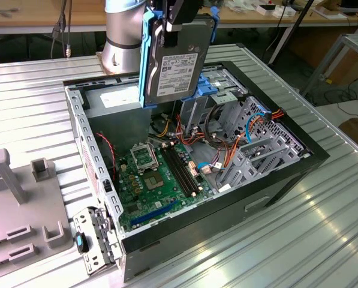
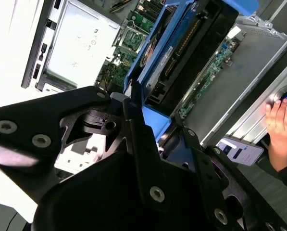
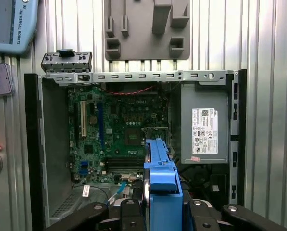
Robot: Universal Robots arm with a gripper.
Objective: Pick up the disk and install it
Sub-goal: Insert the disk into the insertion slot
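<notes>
The disk (image 1: 179, 63), a dark grey drive in a bright blue carrier frame, hangs on edge above the back of the open computer case (image 1: 310, 159). My gripper (image 1: 176, 21) is shut on its upper edge, just in front of the arm's silver base. In the second wrist view the black fingers (image 2: 138, 144) clamp the blue frame of the disk (image 2: 181, 53), which points down toward the motherboard. In the first wrist view the disk (image 3: 161, 183) shows edge-on over the case's interior, near the drive cage side.
Inside the case lie the green motherboard (image 1: 155, 180), coloured cables and the grey drive cage (image 1: 250, 138) with a blue bracket (image 1: 217, 84). A grey fixture plate (image 1: 23, 204) sits at the exterior view's left. A person's hand (image 2: 280, 120) rests beside the case.
</notes>
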